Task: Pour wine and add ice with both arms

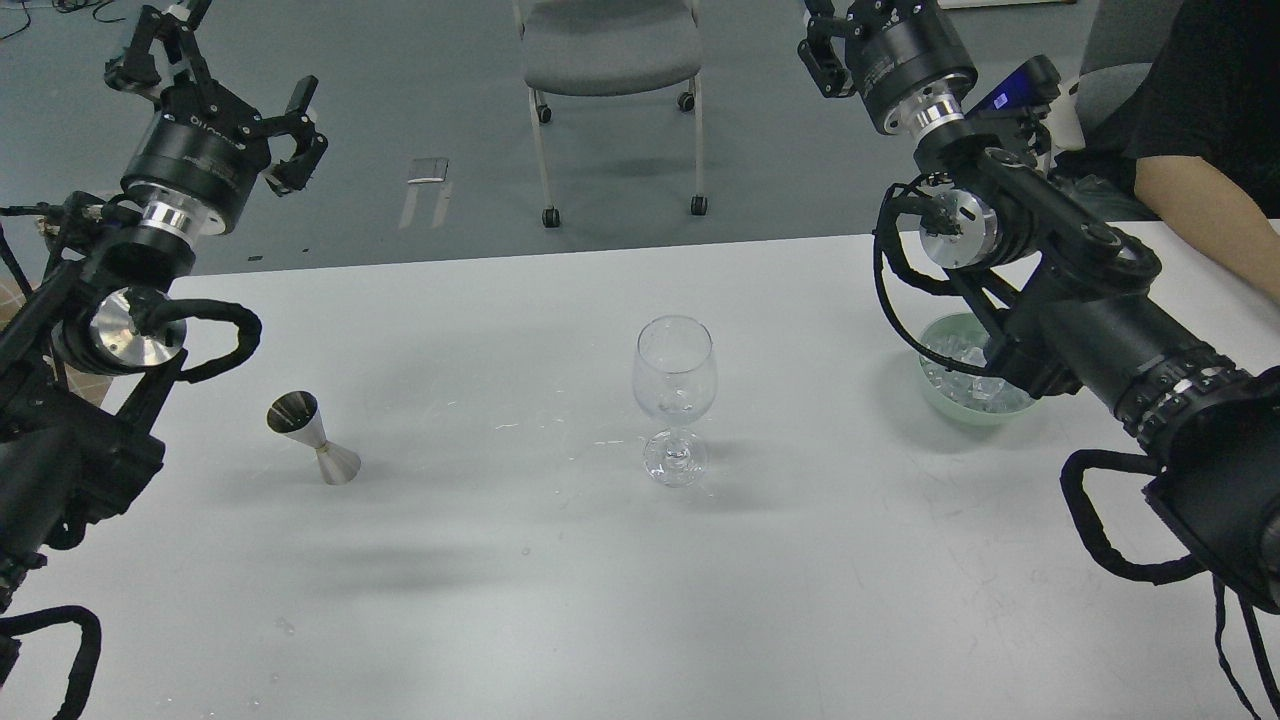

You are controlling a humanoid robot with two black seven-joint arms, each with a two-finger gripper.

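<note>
On your desk (500,600): wine glass (674,400) upright at centre frame; jigger (313,438) well to its left, upright; bowl (972,380) at right, holding ice (950,365), partly hidden by your right arm (1100,330). Chair (610,80) on the floor behind the desk, top centre.

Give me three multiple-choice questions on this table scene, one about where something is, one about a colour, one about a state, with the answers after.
1. Where does the metal jigger stand relative to the wine glass?
A. to its left
B. to its right
C. inside it

2. What colour is the bowl that holds the ice?
A. red
B. pale green
C. black

3. What state is the wine glass in?
A. tipped over
B. full of red wine
C. upright and empty

Answers: 1 A, the jigger is on the table's left part. 2 B, its rim shows pale green. 3 C, it stands on its foot, clear throughout.
</note>
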